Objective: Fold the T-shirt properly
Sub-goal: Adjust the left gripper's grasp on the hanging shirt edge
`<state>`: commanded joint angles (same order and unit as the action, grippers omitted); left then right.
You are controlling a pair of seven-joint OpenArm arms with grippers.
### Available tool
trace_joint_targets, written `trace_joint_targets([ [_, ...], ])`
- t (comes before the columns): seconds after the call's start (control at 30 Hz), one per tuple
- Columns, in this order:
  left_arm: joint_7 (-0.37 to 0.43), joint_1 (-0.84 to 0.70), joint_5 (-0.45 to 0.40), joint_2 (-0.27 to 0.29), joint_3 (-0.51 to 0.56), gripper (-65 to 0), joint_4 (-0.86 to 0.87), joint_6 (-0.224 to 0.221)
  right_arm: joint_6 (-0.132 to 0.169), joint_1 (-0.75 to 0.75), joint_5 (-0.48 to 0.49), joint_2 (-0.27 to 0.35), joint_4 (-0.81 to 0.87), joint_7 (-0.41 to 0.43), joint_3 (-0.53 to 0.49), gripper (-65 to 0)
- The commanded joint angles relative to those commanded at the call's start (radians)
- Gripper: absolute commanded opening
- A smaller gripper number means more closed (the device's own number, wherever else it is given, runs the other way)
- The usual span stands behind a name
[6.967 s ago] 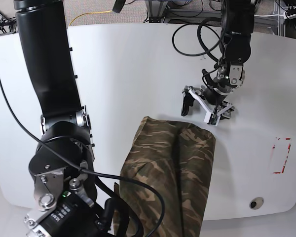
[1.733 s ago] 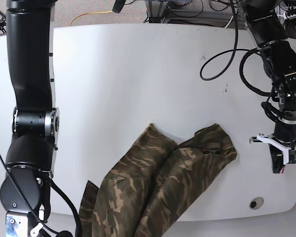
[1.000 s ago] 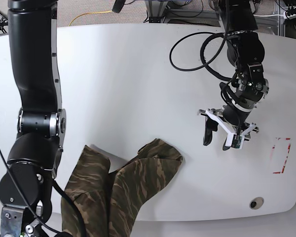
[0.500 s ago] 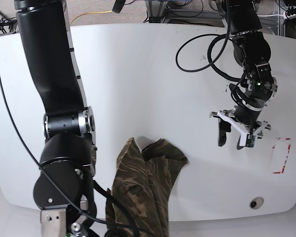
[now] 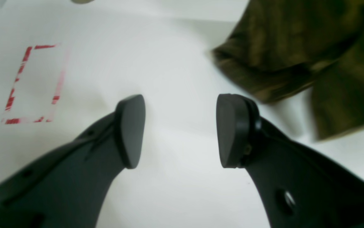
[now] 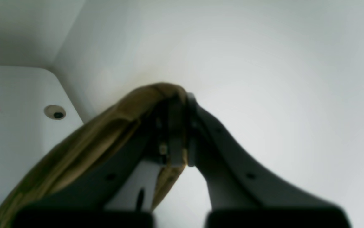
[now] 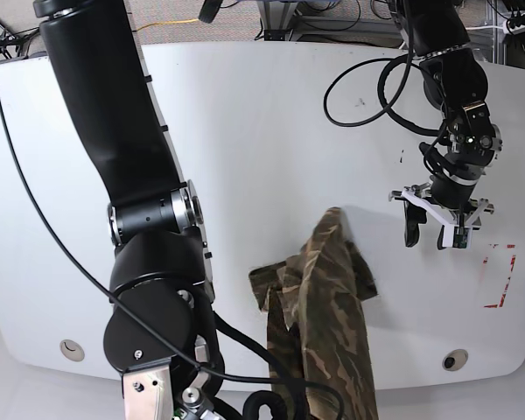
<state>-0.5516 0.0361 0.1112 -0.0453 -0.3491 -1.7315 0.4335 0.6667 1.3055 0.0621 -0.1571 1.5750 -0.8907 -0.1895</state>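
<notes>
White table (image 7: pixel 245 114) fills most of the base view, and it is the biggest thing to see. Next biggest is the right arm (image 7: pixel 114 131), a thick black arm on the left of that view, reaching down to the bottom edge. Then comes the T-shirt (image 7: pixel 328 315), green and brown and tan, held up over the table in a bunched strip from the middle of the view down to the bottom edge. In the right wrist view the right gripper (image 6: pixel 177 126) is pinched tight on a fold of the shirt, at the middle of the frame. The left arm (image 7: pixel 451 79) comes down from the upper right of the base view. Its left gripper (image 7: pixel 433 229) is spread wide with nothing in it, near the shirt's top end but probably not touching it, though the wrist view is blurry. A small red square mark (image 7: pixel 500 276) sits at the right edge, and a little round hole (image 7: pixel 455 360) is below it.
</notes>
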Motion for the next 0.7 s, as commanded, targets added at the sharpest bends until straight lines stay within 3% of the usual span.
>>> trace_joint_targets([
  [0.3,0.002,0.021,0.003,0.006,0.038,-31.7,0.146,0.002,0.000,0.000,-0.008,0.029,0.146,-0.058,0.000,-65.0],
  [0.5,0.003,0.118,0.003,0.008,0.038,-16.3,0.318,-0.003,0.000,0.000,-0.008,0.029,0.210,-0.066,0.000,-65.0],
  [0.7,0.091,0.198,-0.003,0.009,0.066,-15.7,0.503,-0.003,0.000,0.000,-0.008,0.067,0.215,-0.066,0.002,-65.0],
])
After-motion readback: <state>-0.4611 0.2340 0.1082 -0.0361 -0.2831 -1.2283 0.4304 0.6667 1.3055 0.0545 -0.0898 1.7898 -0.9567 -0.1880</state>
